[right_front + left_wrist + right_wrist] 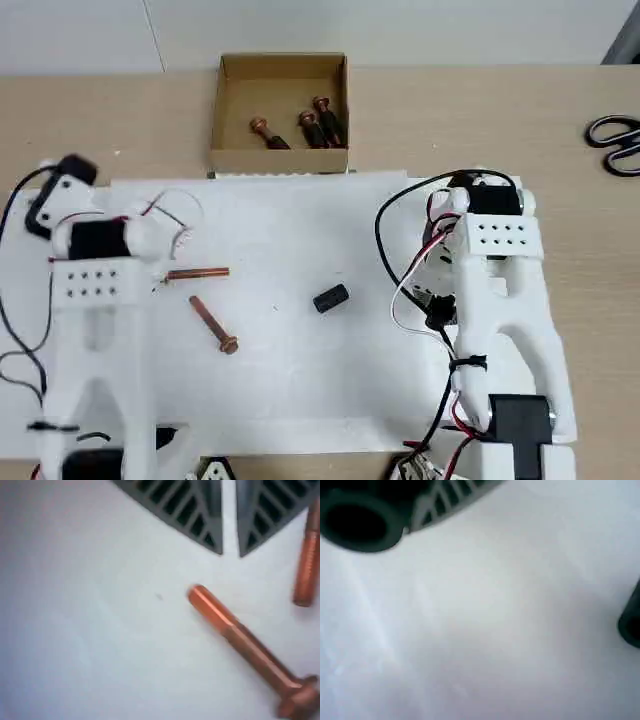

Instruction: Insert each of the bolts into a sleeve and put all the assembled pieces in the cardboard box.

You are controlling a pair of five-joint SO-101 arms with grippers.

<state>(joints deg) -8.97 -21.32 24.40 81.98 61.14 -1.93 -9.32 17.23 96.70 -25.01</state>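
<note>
Two copper bolts lie on the white mat (pixel 300 380): one (pixel 198 273) crosswise, the other (pixel 213 325) (pixel 245 645) slanted below it. My left gripper (pixel 230 550) hovers just above the slanted bolt's threaded end, its dark jaws a narrow gap apart with nothing between them. The crosswise bolt (pixel 307 560) lies just beside it. A loose black sleeve (pixel 331 298) (pixel 632 620) rests mid-mat. My right gripper (pixel 395 515) holds another black sleeve (pixel 355 525) end-on above the mat. The cardboard box (pixel 230 110) at the back holds three assembled pieces (pixel 300 128).
Scissors (pixel 615 140) lie at the table's far right edge. The right arm's cables (pixel 415 280) loop over the mat beside it. Both arm bases (pixel 100 400) stand beyond the mat's near edge.
</note>
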